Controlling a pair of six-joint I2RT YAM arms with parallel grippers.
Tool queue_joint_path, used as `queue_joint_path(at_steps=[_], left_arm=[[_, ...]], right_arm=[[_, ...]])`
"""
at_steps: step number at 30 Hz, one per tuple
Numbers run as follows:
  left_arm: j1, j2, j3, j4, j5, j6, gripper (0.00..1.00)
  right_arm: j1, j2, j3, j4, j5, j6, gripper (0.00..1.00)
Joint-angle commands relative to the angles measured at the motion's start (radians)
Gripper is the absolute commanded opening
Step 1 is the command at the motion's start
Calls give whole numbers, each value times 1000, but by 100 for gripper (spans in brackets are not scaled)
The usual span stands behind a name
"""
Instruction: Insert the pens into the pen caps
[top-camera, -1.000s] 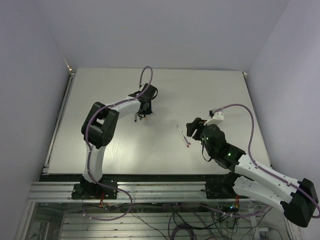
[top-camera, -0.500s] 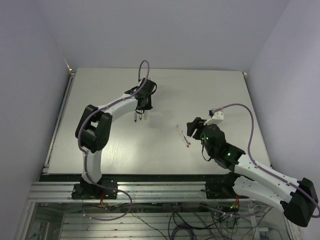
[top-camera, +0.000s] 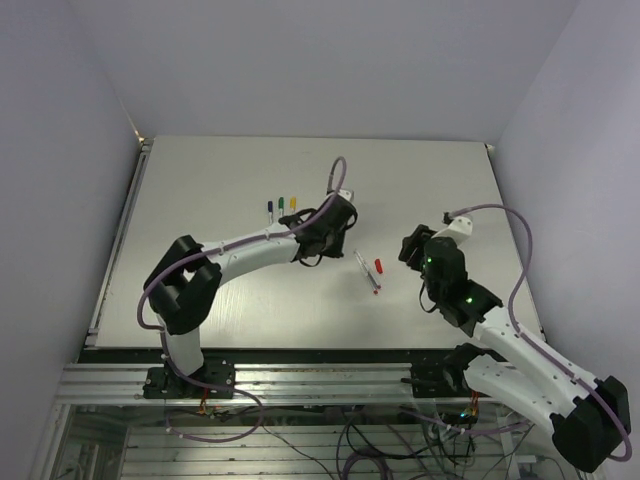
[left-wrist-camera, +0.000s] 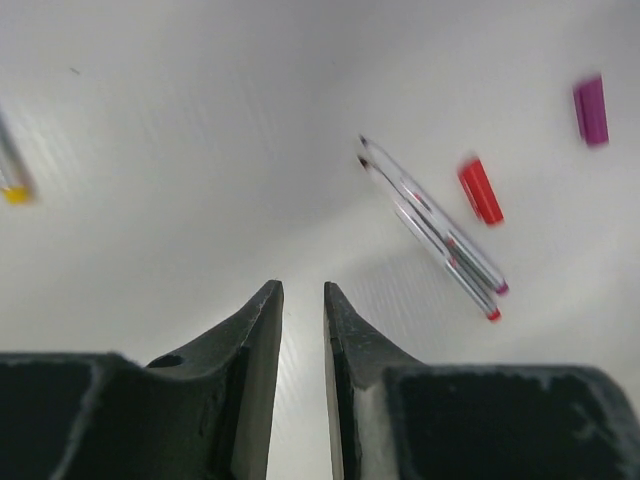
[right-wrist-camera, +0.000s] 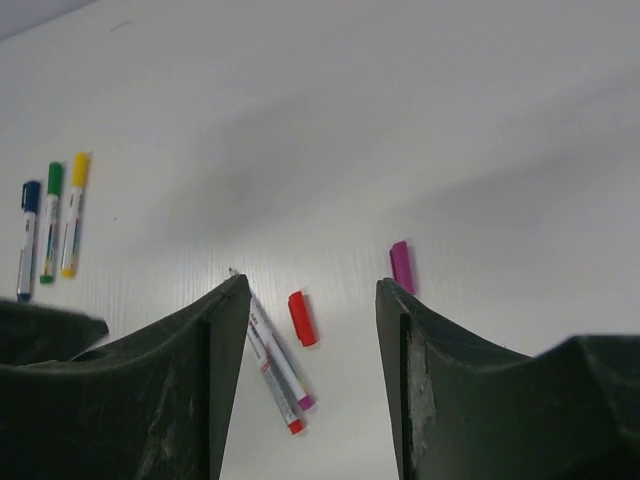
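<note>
Two uncapped grey-white pens (top-camera: 367, 270) lie side by side mid-table, with red and magenta tips; they also show in the left wrist view (left-wrist-camera: 430, 225) and the right wrist view (right-wrist-camera: 272, 355). A red cap (top-camera: 379, 266) lies just right of them, also in the wrist views (left-wrist-camera: 481, 190) (right-wrist-camera: 302, 318). A magenta cap (right-wrist-camera: 401, 266) lies farther right (left-wrist-camera: 591, 110). My left gripper (top-camera: 322, 245) (left-wrist-camera: 304, 290) is left of the pens, empty, jaws a narrow gap apart. My right gripper (top-camera: 410, 247) (right-wrist-camera: 312, 290) is partly open and empty, above the caps.
Three capped pens lie in a row at the back left: blue (top-camera: 270, 208) (right-wrist-camera: 27, 240), green (top-camera: 281, 203) (right-wrist-camera: 50, 222) and yellow (top-camera: 293, 203) (right-wrist-camera: 73, 213). The table's back edge (top-camera: 320, 138) meets the wall.
My left arm has swung from over the three capped pens to the right, toward the loose pens. My right gripper has drawn back to the right, uncovering the red cap.
</note>
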Motion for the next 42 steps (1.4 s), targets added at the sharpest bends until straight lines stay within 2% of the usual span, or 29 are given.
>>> queue_joint_path(at_steps=[1, 7, 15, 25, 42], left_arm=[[-52, -22, -27, 45, 48, -30, 33], [-116, -14, -73, 111, 78, -80, 34], [-147, 84, -34, 166, 144, -134, 35], [-176, 194, 98, 66, 88, -134, 36], [-178, 280, 177, -9, 62, -153, 38]], right_arm=[[-97, -34, -9, -32, -85, 18, 52], [-117, -31, -31, -38, -122, 53, 49], [-118, -51, -54, -17, -161, 70, 48], [-118, -101, -80, -14, -174, 73, 48], [-118, -119, -99, 0, -192, 95, 47]])
